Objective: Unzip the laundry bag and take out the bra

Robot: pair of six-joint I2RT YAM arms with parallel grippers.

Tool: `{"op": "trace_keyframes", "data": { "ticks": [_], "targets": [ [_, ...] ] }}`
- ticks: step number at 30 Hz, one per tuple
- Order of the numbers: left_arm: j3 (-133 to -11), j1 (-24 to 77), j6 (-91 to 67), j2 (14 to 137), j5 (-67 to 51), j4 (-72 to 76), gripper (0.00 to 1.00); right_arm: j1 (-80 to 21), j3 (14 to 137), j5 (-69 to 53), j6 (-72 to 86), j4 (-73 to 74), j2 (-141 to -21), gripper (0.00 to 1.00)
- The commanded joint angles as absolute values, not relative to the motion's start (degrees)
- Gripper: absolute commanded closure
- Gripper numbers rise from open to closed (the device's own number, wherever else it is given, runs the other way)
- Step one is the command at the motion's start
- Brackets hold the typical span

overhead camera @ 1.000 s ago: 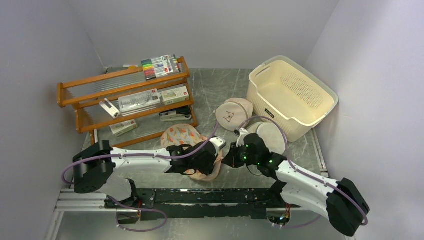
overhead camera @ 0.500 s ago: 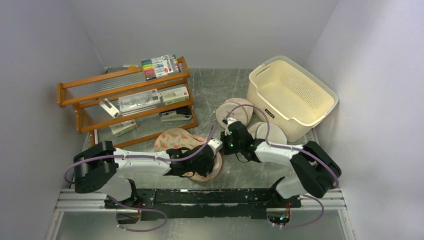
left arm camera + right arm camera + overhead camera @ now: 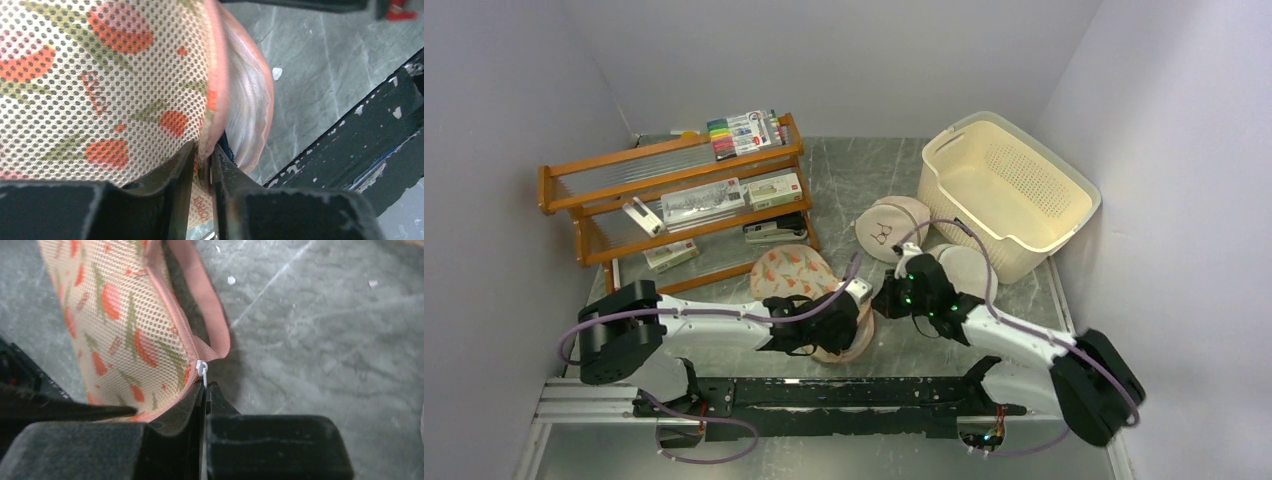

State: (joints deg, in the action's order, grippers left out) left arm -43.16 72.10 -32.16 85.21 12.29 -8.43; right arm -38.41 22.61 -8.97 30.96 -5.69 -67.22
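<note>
1. The laundry bag [image 3: 789,270] lay on the grey table [image 3: 864,180] in the lower middle of the overhead frame. It sat just below the lower right end of the wooden rack [image 3: 674,190]. Its upper lobe was bare and its lower lobe was partly under the left arm's wrist.
2. The left gripper [image 3: 204,167] sat at the bottom centre of its own view. Its two dark fingers were drawn almost together with only a thin slit between them. The bag's pink edge ran down into that slit and lay loose there.
3. Above those fingers the flowered mesh filled the upper left of the view. To the right of the pink edge showed a pale, glossy lining with a pink border.
4. The right gripper [image 3: 205,390] was fully closed at the bottom centre of its view. It had nipped the small white zip pull [image 3: 201,368], whose tab disappeared between the fingertips.
5. The pink zip edging [image 3: 172,310] ran from the top of that frame down to the pull. A pink loop [image 3: 212,310] lay beside it on the table.
6. Overhead, the two grippers met at the bag's right side, close to each other.
7. The bra could not be made out in any view.
8. A round pale bag with a bra drawing [image 3: 886,228] and a second round bag [image 3: 969,268] lay right of centre. Both were beside the cream basket [image 3: 954,215].
</note>
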Motion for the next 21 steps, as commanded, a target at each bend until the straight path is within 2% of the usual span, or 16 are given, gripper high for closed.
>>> {"op": "trace_keyframes", "data": {
  "ticks": [1,7,10,16,18,21],
  "targets": [
    [-49.0,72.5,-28.7,88.2,14.5,-12.9,0.66,-37.4,18.9,-5.9,37.2,2.9,-55.4,1.00],
    [-55.1,75.0,-22.7,87.7,13.5,-15.2,0.34,-37.6,15.8,-14.5,39.5,7.1,-44.0,1.00],
    [-55.5,76.9,-22.6,85.5,12.5,-14.0,0.25,-37.7,15.4,-19.6,38.8,5.7,-43.2,1.00],
    [-56.3,78.8,-25.1,85.9,13.3,-11.7,0.22,-38.1,15.5,-27.1,38.1,2.6,-42.9,1.00],
    [-57.3,79.2,-26.0,88.0,16.8,-13.7,0.26,-38.1,15.8,-27.3,37.9,2.8,-43.0,1.00],
    [-59.4,80.8,-26.1,90.4,24.3,-18.5,0.39,-38.2,16.2,-27.3,37.5,3.6,-42.7,1.00]
  ]
}}
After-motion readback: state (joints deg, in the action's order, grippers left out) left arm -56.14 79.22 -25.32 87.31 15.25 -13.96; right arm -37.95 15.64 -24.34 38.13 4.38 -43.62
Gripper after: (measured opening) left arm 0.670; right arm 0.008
